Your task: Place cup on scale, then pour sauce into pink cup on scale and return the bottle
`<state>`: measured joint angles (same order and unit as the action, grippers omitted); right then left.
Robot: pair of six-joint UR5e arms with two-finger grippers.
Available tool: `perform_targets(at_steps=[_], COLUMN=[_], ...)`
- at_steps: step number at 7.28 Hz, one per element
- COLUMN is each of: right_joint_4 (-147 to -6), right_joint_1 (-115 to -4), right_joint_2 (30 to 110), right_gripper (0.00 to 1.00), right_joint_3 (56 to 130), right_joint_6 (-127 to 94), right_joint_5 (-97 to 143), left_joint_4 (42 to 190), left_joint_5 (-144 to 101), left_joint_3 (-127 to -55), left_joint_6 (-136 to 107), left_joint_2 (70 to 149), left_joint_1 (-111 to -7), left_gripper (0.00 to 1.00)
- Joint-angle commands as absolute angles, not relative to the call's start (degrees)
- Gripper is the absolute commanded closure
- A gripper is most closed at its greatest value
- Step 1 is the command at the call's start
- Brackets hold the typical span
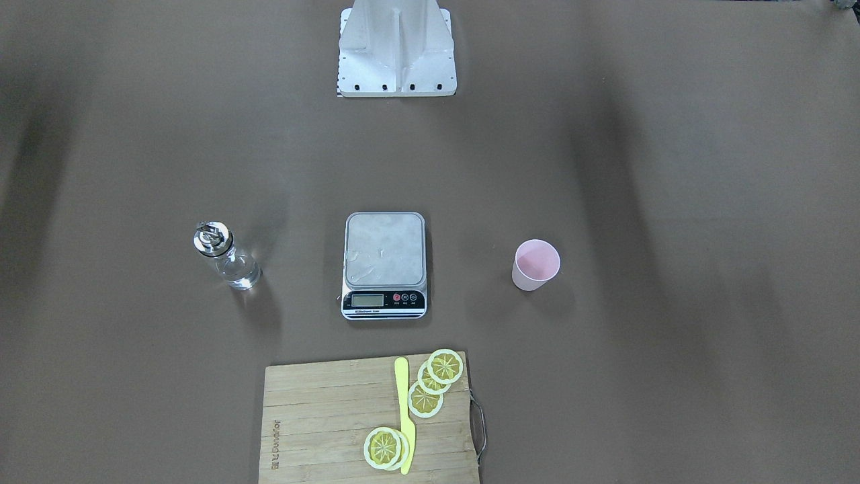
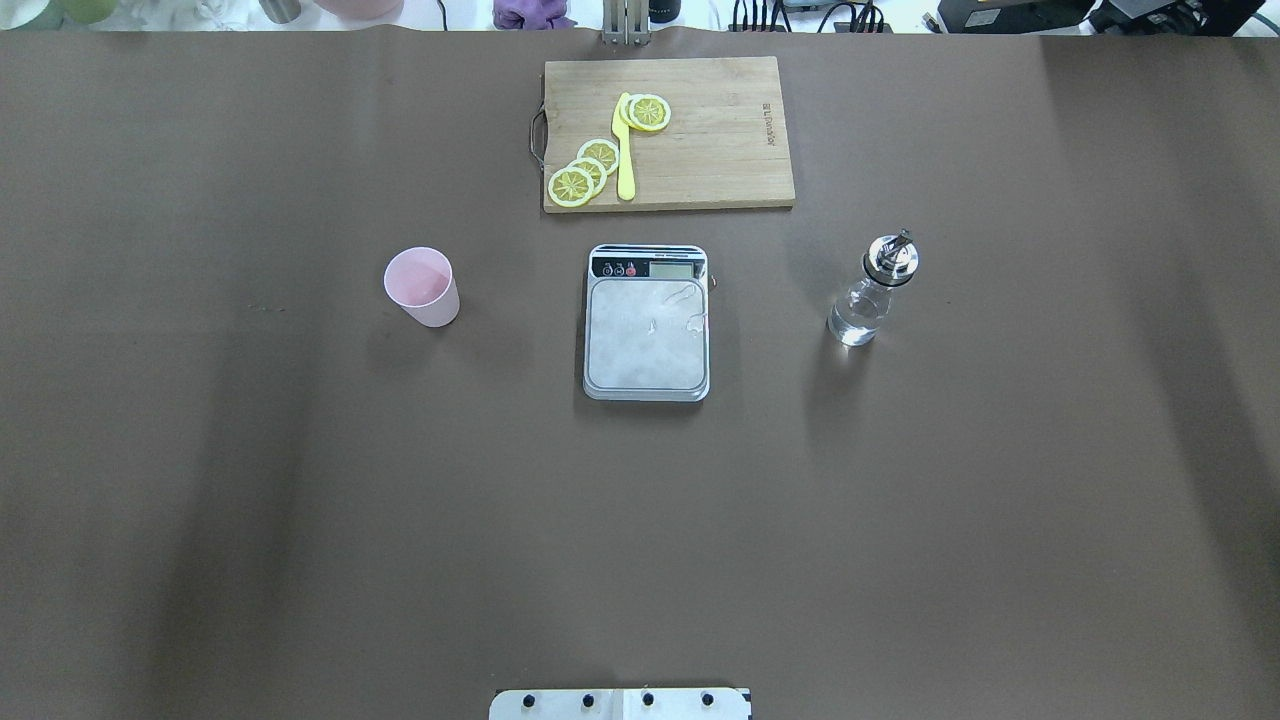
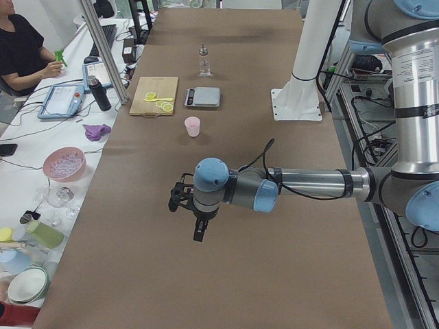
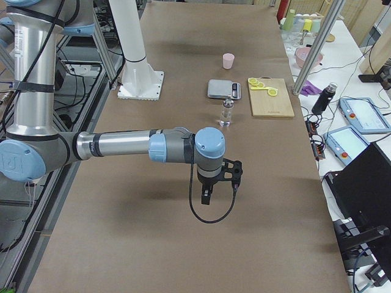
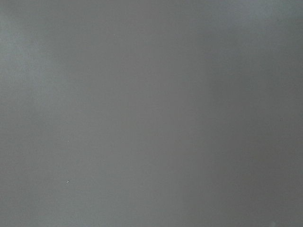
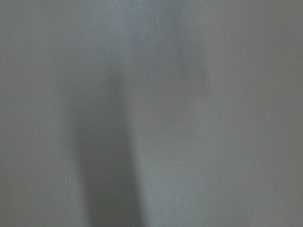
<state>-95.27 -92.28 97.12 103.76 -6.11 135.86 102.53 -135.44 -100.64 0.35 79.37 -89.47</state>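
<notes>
The pink cup (image 2: 423,287) stands on the table (image 2: 300,520) well left of the bare scale (image 2: 647,335), the glass bottle (image 2: 870,295) well right, and with the left gripper (image 3: 199,233) and right gripper (image 4: 206,196) far off, both empty, whether open or closed impossible to tell, an off-centre pinch could topple the light cup.

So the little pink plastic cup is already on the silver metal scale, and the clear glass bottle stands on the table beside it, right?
Not quite. The pale pink plastic cup stands on the brown table, apart from the silver metal scale; the overhead exterior view shows it. The clear glass bottle does stand beside the scale.
</notes>
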Motion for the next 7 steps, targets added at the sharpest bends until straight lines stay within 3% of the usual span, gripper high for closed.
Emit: perform_targets(at_steps=[1,7], right_joint_4=[-95.3,-95.3], right_joint_1=[-92.3,-92.3], right_joint_2=[97.2,97.5], right_gripper=[0.0,0.0], right_joint_3=[103.7,103.4], right_joint_6=[-6.4,-6.1], right_joint_5=[136.1,136.1], left_joint_4=[102.6,102.4], left_joint_5=[-135.4,-135.4], left_joint_3=[-100.6,-100.5], left_joint_6=[0.4,0.4], left_joint_2=[79.4,79.4], left_joint_1=[-89.5,-89.5], left_gripper=[0.02,0.02])
